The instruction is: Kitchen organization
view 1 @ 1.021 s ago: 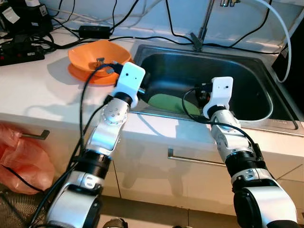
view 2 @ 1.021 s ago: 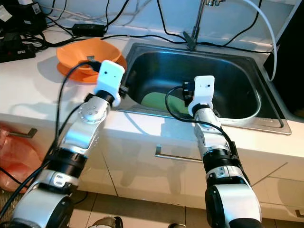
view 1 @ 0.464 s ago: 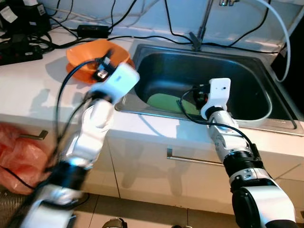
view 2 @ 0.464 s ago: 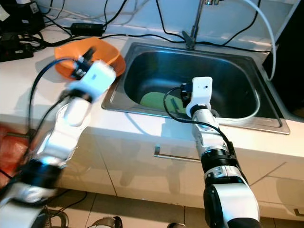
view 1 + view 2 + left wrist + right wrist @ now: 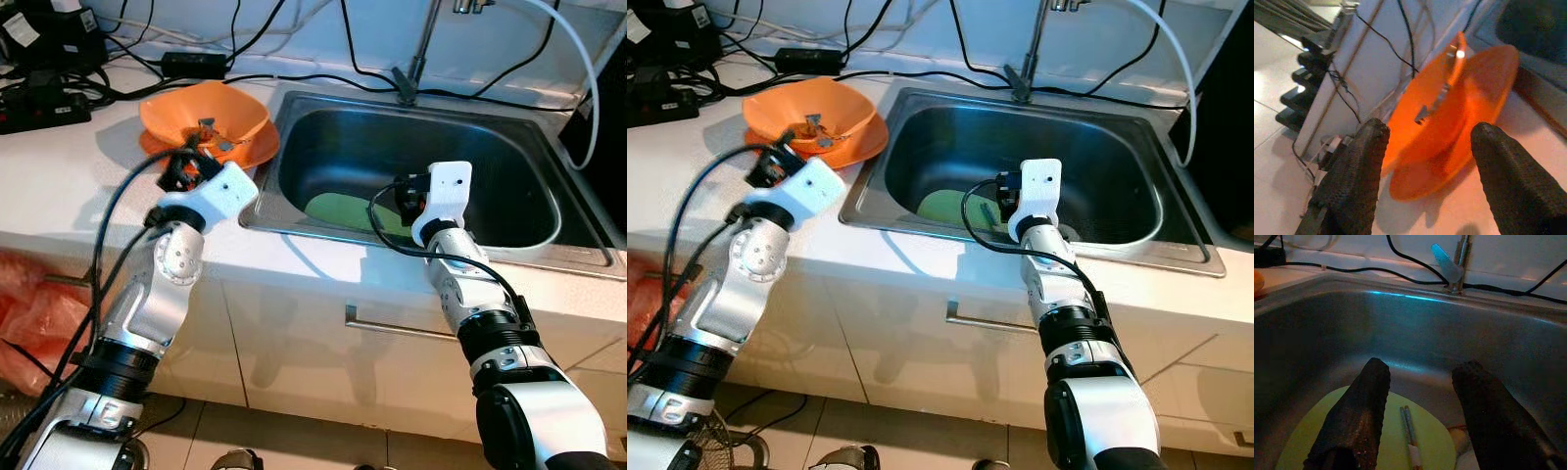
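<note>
The right claw (image 5: 1420, 416), fingers spread, hangs over the sink (image 5: 509, 147); the chopsticks (image 5: 1409, 433) lie between them on the green plate (image 5: 1435, 440), lengthwise along its reach.

A pale tabletop (image 5: 69, 186) runs across the upper part of the frame, with a stainless steel sink (image 5: 549, 211) sunk into it toward the right. A slim tap (image 5: 416, 59) rises at the sink's back edge, against a light wall (image 5: 313, 29) that picks up a cool bluish sheen. Black cables (image 5: 245, 34) trail along the back of the tabletop toward a dark power strip (image 5: 44, 103) in the upper left corner. Below, cream cabinet fronts (image 5: 313, 362) carry thin metal bar handles (image 5: 392, 328). A white hose (image 5: 588, 59) loops down at the upper right. A red-orange plastic bag (image 5: 44, 328) slumps at the lower left, and tiled floor (image 5: 294, 441) shows along the bottom edge.
</note>
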`<state>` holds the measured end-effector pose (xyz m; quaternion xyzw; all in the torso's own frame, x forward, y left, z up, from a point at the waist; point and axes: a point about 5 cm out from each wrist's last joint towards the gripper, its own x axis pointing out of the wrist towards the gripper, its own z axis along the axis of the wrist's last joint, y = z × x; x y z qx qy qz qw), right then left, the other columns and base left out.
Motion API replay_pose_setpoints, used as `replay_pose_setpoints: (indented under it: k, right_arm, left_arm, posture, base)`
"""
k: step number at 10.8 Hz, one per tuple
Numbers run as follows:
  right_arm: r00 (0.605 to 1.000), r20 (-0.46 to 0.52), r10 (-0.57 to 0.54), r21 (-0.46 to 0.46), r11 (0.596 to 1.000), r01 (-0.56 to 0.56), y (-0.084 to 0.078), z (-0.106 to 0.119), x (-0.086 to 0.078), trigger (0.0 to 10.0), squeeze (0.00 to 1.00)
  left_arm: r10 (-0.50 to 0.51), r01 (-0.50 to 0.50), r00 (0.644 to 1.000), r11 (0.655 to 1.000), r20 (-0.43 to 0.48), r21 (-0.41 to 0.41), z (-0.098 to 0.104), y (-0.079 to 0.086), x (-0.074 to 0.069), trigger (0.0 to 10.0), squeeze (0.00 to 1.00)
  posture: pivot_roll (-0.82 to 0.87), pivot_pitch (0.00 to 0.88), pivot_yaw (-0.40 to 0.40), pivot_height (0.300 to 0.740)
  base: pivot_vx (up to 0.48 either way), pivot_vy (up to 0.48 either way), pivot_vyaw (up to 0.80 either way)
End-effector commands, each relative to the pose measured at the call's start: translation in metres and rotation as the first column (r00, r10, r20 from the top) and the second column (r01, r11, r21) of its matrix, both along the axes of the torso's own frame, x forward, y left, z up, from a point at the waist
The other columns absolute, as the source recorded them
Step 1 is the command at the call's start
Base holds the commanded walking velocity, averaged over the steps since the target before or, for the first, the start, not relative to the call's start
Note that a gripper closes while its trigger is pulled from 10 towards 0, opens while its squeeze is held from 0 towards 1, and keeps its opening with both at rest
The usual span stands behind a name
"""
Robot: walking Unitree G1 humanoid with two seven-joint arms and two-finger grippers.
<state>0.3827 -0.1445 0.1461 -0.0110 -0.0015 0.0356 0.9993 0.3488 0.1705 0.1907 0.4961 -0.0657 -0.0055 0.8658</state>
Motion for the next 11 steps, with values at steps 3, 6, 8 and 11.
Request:
replay_pose_setpoints:
  k: [3, 6, 8, 11]
  right_arm:
    - [1.0, 0.02, 0.0, 0.024, 1.0, -0.001, 0.002, 0.007, 0.004, 10.0, 0.0]
    - [1.0, 0.027, -0.004, 0.028, 1.0, 0.003, 0.0, 0.006, 0.002, 10.0, 0.0]
    - [0.999, 0.028, -0.016, 0.029, 0.999, 0.015, -0.003, 0.007, 0.002, 10.0, 0.0]
    - [0.999, 0.032, -0.024, 0.031, 0.999, 0.023, -0.004, 0.007, 0.002, 10.0, 0.0]
  left_arm:
    - [-0.013, 0.013, 1.0, 0.999, 0.012, 0.041, 0.006, -0.009, 0.014, 10.0, 0.0]
    - [-0.002, -0.001, 1.0, 0.994, 0.022, 0.107, 0.011, -0.008, 0.029, 10.0, 0.0]
    - [0.002, -0.004, 1.0, 0.99, 0.02, 0.144, 0.011, -0.004, 0.037, 10.0, 0.0]
    - [-0.009, 0.006, 1.0, 0.99, 0.021, 0.138, 0.01, -0.007, 0.043, 5.6, 0.0]
  posture:
    - [0.08, 0.024, -0.05, 0.74]
    - [0.07, 0.032, -0.043, 0.74]
    - [0.06, 0.036, -0.04, 0.74]
    - [0.05, 0.039, -0.033, 0.74]
  base:
    - [0.0, 0.0, 0.0]
    - [0.0, 0.0, 0.0]
    - [0.0, 0.0, 0.0]
    - [0.0, 0.0, 0.0]
